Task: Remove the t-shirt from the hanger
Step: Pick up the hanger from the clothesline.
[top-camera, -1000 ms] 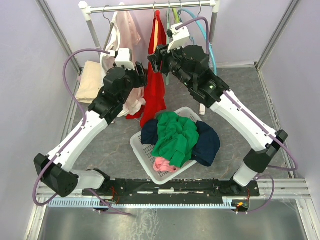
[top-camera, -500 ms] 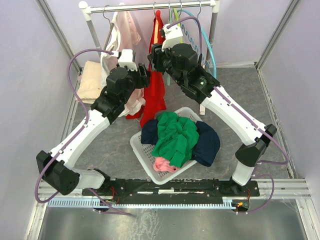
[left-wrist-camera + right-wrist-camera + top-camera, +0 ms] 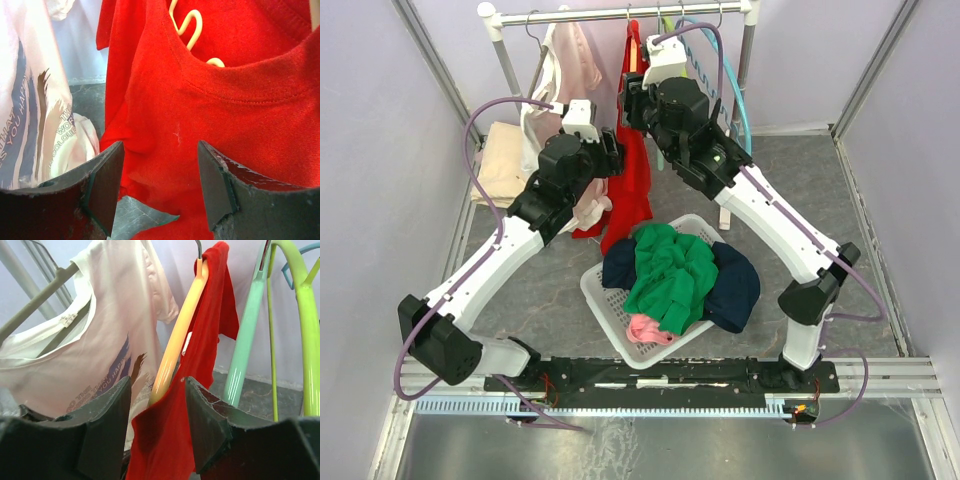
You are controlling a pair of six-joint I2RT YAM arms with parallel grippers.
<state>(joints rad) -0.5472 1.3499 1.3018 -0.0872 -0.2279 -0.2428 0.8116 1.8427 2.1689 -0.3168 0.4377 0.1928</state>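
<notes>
Honestly, little is done yet: the left pincer point(image 3: 160, 155) is held spread right at the red t-shirt point(image 3: 240, 120), which is not yet off its hanger point(image 3: 173, 345) on the rail point(image 3: 590, 15), with the right pincer point(image 3: 158, 390) spread around both

The left arm point(image 3: 485, 268) rises forward from its base, elbow bent, wrist turned inward to the right. The left gripper point(image 3: 614, 152) sits level with its jaws apart. The right arm point(image 3: 782, 228) reaches higher and leans leftward past centre. The right gripper point(image 3: 629, 100) also has its jaws apart. The two grippers are near each other, not touching.
</notes>
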